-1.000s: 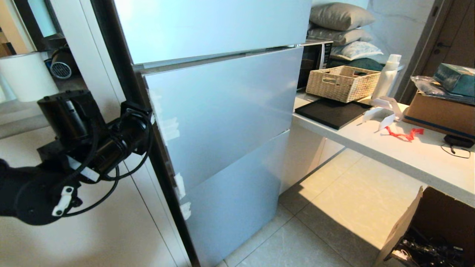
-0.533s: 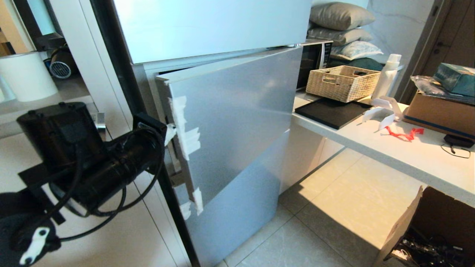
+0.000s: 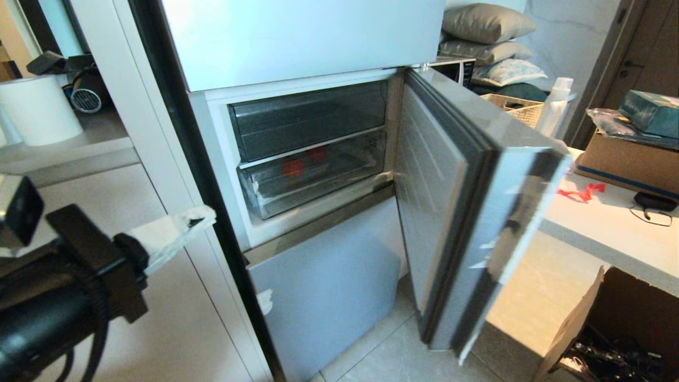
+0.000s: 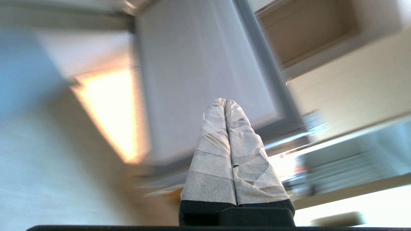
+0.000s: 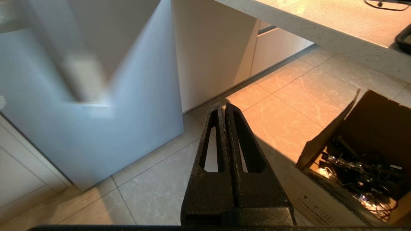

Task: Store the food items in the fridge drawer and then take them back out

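Middle fridge door (image 3: 467, 212) swung from shut to wide open, baring two clear drawers (image 3: 313, 172) with red food items (image 3: 293, 167) inside; left gripper (image 3: 204, 216) pulled back, clear of the door edge.

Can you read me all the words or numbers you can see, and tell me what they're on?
No words or numbers can be read for sure.
cardboard box: small dark printing on its side, too small to read.
fridge door, clear drawers, teal box: no writing shows.

no legible text, labels or brand marks (none anywhere)
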Robot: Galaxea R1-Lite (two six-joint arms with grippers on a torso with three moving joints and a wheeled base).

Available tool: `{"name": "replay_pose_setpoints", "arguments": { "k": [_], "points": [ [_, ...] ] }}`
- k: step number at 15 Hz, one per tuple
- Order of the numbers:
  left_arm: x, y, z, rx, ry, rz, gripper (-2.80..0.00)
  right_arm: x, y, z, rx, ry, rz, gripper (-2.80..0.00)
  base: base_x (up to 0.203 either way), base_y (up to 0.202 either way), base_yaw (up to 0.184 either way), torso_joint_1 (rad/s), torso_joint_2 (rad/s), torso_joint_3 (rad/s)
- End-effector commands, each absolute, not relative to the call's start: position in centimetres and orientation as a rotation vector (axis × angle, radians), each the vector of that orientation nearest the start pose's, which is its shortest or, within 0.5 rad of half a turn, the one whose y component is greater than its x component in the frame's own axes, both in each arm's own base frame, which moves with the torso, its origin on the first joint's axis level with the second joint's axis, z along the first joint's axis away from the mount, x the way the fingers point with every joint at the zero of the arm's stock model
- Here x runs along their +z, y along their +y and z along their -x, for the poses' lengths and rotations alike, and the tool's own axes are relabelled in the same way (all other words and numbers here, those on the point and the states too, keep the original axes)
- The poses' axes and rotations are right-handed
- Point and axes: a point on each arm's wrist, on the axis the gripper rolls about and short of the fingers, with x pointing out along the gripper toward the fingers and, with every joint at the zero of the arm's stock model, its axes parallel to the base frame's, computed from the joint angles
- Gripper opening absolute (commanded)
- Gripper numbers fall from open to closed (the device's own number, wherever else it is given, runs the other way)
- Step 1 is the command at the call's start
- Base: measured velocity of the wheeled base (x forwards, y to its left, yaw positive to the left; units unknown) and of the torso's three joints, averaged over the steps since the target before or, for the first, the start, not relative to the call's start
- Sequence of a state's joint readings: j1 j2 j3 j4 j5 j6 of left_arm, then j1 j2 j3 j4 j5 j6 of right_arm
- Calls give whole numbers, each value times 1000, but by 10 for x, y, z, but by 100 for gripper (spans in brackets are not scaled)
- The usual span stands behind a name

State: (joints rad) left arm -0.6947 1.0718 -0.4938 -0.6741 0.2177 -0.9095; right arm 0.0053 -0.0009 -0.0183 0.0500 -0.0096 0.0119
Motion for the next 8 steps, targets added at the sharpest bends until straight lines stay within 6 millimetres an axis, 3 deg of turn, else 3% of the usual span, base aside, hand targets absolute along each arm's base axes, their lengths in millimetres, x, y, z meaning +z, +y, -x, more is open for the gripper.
{"name": "replay_pose_setpoints", "arguments": {
  "k": [1,4,8],
  "points": [
    [246,-57,-76,-496,18,615,-280,75,0,24,-3,32,-12,-280,0,0,0,0,0,0],
    [231,-28,-50,-360,-26,250,-280,75,0,24,-4,32,-13,-280,0,0,0,0,0,0],
    [211,-1,-41,84,-34,112,-280,75,0,24,-3,32,-12,-280,0,0,0,0,0,0]
  ]
}}
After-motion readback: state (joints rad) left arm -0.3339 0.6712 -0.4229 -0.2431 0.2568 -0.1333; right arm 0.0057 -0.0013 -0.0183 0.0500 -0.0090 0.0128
